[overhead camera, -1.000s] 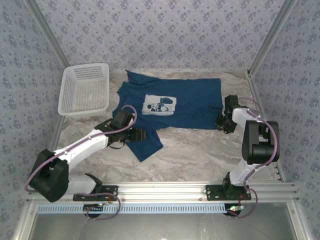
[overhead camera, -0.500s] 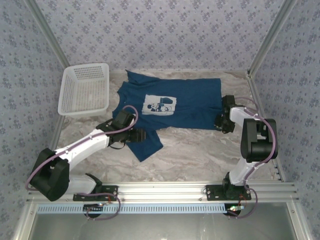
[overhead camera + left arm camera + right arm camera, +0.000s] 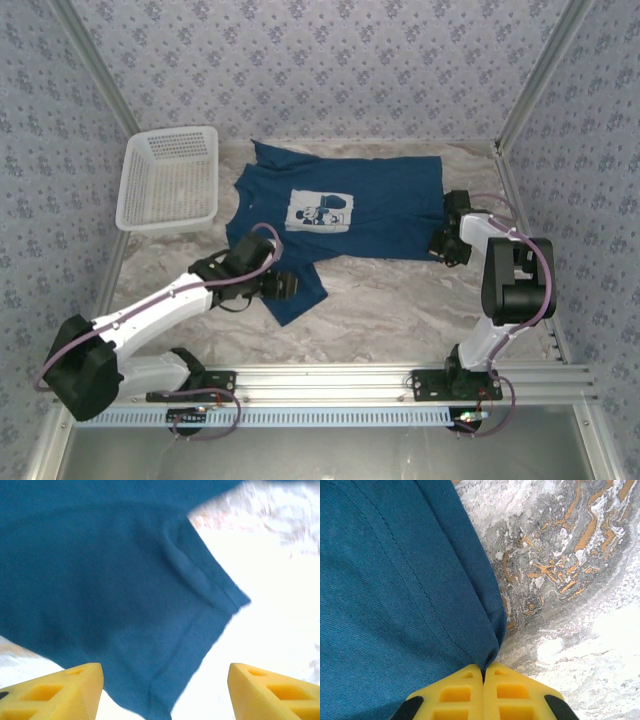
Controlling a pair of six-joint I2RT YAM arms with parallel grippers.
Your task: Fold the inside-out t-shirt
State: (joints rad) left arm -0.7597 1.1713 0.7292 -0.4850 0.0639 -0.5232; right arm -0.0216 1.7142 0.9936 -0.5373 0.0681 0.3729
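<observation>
T-shirt: the dark blue t-shirt (image 3: 350, 215) lies spread flat on the far half of the bench (image 3: 400, 300). Its neck points toward the left edge and its hem toward the right edge.
Print: a whitish patch (image 3: 320, 211) shows on the chest, facing up.
Near sleeve: it sticks out toward the near edge and lies flat, left of the bench's middle.
Left arm: it reaches low and long from its base at the near-left corner, slanting inward. The wrist bends over the near sleeve.
Left fingers: the left fingers (image 3: 283, 287) stand spread wide apart and hold nothing. In the left wrist view the two yellow tips (image 3: 65, 690) sit on either side of the sleeve's hemmed end (image 3: 110, 590), with bare bench to its right. I cannot tell whether they touch the cloth.
Right arm: it rises from its base at the near edge and folds sharply at a high elbow by the right edge. The wrist drops down toward the hem's near corner.
Right fingers: the right fingers (image 3: 438, 248) are pressed together. In the right wrist view the yellow tips (image 3: 460, 690) meet, with the folded hem edge (image 3: 390, 580) running in between them, so they are pinching the cloth.
Basket: a white lattice basket (image 3: 170, 178) sits at the far-left corner, just beside the shirt's neck end.
</observation>
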